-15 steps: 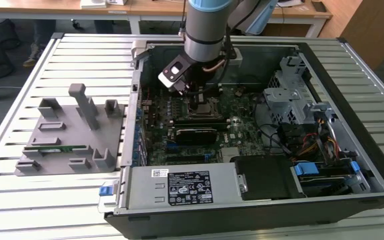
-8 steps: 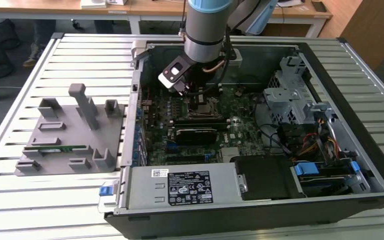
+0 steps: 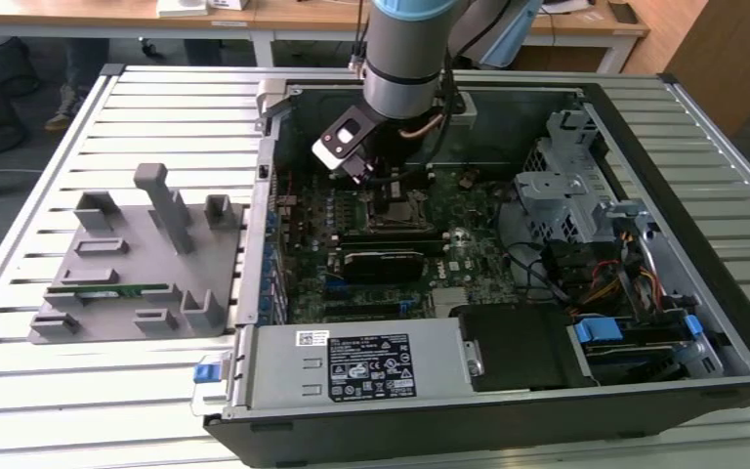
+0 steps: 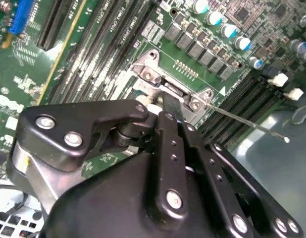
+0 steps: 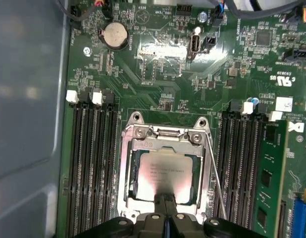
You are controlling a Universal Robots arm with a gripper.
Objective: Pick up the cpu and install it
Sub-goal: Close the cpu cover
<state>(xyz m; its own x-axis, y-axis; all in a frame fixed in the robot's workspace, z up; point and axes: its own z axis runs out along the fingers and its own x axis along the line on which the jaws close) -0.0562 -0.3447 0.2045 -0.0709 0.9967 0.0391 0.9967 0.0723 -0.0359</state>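
Evidently the pick-up part is behind me: in the first wrist view the cpu [image 5: 165,174] lies flat inside the socket [image 5: 126,168] on the motherboard, silvery top up, its edges running parallel to the socket's metal frame. The end effector [image 5: 166,201] hangs directly above the socket, its tip over the chip's edge; I see its two fingers drawn together with no gap between them and nothing clamped there, though I cannot tell whether the tip touches the metal lid or sits just clear of it. From the exterior view the end effector [image 3: 382,181] is down inside the open computer case [image 3: 687,127], again right over the socket, while the grey parts fixture [image 3: 128,293] sits well apart from the socket, outside the case on the slatted counter [image 3: 36,410]. The thin wire lever [image 5: 216,183] runs along one side of the socket, and in the second wrist view it angles away from the frame, so I judge it unlatched. By my reading, placing is done or nearly so; seating and locking are not confirmed. Memory slots [image 5: 91,163] flank the socket on both sides.
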